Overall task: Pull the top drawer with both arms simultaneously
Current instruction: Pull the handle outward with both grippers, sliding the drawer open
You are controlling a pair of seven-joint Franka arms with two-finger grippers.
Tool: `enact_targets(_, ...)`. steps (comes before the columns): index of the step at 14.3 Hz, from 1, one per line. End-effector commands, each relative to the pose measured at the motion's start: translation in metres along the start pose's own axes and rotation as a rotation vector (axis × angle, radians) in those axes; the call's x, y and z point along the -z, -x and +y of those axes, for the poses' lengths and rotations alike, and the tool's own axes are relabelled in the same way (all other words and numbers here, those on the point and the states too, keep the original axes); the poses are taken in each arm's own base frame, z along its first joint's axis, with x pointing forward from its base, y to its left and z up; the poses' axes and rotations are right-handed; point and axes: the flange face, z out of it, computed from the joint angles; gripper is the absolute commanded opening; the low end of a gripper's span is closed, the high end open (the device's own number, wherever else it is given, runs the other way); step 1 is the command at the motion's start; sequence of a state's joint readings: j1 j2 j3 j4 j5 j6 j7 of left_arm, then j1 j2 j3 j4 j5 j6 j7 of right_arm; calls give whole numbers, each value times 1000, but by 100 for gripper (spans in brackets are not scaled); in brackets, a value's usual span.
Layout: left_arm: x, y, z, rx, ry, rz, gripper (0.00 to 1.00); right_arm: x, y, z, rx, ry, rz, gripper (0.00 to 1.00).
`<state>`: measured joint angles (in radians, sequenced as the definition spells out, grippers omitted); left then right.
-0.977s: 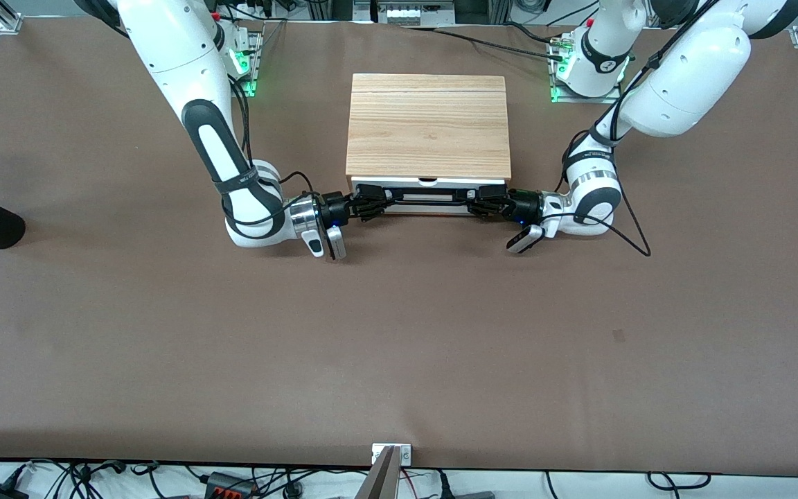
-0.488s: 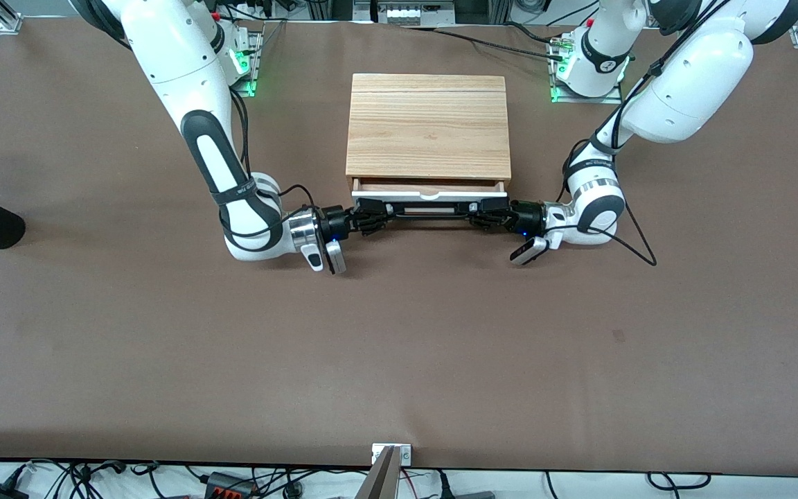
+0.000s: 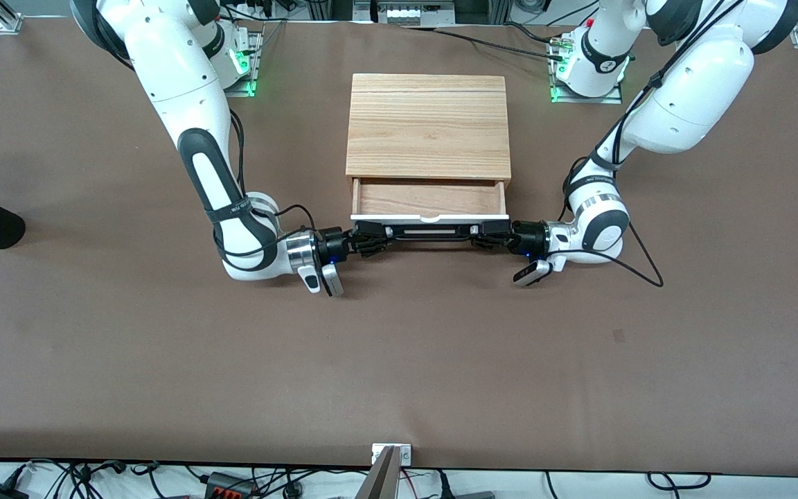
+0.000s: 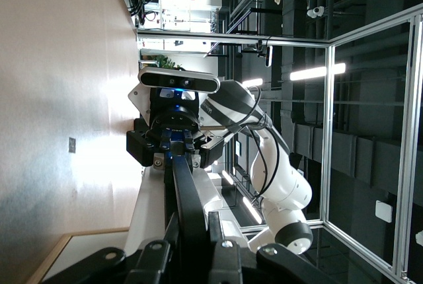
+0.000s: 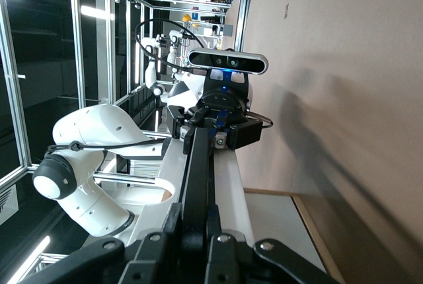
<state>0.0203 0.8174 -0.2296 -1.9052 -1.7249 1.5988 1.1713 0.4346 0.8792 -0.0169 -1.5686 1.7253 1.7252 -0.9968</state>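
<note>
Left gripper (image 3: 483, 231) and right gripper (image 3: 375, 233) each pinched the handle (image 3: 430, 233) of the part-open drawer (image 3: 429, 199).

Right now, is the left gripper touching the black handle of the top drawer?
Touching. In the left wrist view the left gripper is shut on the handle, which runs between its fingers.

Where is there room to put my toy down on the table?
Biggest bare patch: the table nearer the front camera than the drawer handle. Also bare beside the cabinet, toward each arm's end. Crowded: at the handle, where the left gripper and right gripper are clamped.
</note>
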Motion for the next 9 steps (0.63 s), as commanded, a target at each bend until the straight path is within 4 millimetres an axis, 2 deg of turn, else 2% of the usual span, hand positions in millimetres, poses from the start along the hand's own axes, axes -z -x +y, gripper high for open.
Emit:
enact_targets(1,-1,-31,13,22,30,49,15,-5,-8,10,81,-1,-2,0)
enact_targets(4,-1,-33,14,23,31,49,15,-4,-12,8,79,8,5,0)
enact_targets(5,-1,-33,14,23,30,49,16,-4,-13,8,78,11,7,8)
enact_targets(6,-1,-33,14,24,29,50,17,-5,-13,8,52,10,7,99)
enact_targets(7,0,-34,13,23,12,57,22,-4,-14,5,33,14,8,100)
enact_targets(8,0,-36,13,19,3,60,33,-2,-15,4,29,14,11,100)
enact_targets(9,-1,-43,17,6,-2,62,52,-2,-16,4,28,14,14,100)
